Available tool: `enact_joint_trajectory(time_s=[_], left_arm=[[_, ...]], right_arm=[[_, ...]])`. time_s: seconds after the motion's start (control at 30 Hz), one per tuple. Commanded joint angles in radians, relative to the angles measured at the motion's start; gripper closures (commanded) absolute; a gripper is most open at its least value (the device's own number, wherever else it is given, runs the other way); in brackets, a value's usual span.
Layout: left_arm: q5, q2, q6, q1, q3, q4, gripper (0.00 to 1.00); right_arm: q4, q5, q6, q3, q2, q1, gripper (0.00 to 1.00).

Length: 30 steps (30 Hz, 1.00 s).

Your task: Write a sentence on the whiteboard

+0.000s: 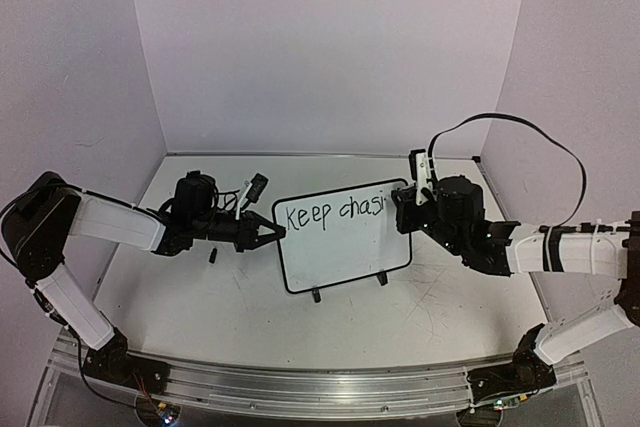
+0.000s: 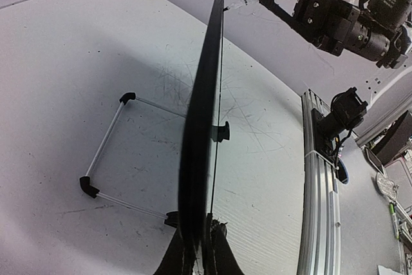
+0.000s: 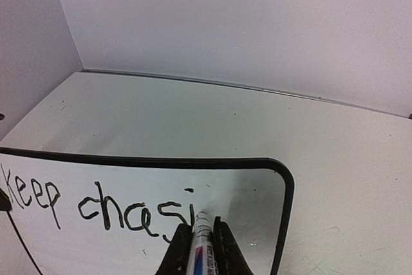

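The whiteboard stood upright on the worktop, its left edge clamped by the left end effector, likely bracing it against pen pressure. The right end effector gripped a marker at the board's upper right, where the sentence read "Keep chasi".

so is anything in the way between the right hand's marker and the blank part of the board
Nothing visible. The right hand holds the marker tip at the whiteboard right after "chasi"; the white beside it is bare to the frame. The left hand clamps the opposite edge.
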Motion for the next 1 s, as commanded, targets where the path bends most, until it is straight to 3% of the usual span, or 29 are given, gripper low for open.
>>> enact_joint_trajectory(time_s=[0.0, 0.97], left_arm=[[-0.096, -0.02, 0.065, 0.008, 0.017, -0.031, 1.0], [-0.093, -0.015, 0.061, 0.008, 0.025, -0.031, 1.0]], right_arm=[[0.033, 0.023, -0.01, 0.033, 0.001, -0.004, 1.0], [0.01, -0.007, 0.049, -0.027, -0.015, -0.004, 1.0]])
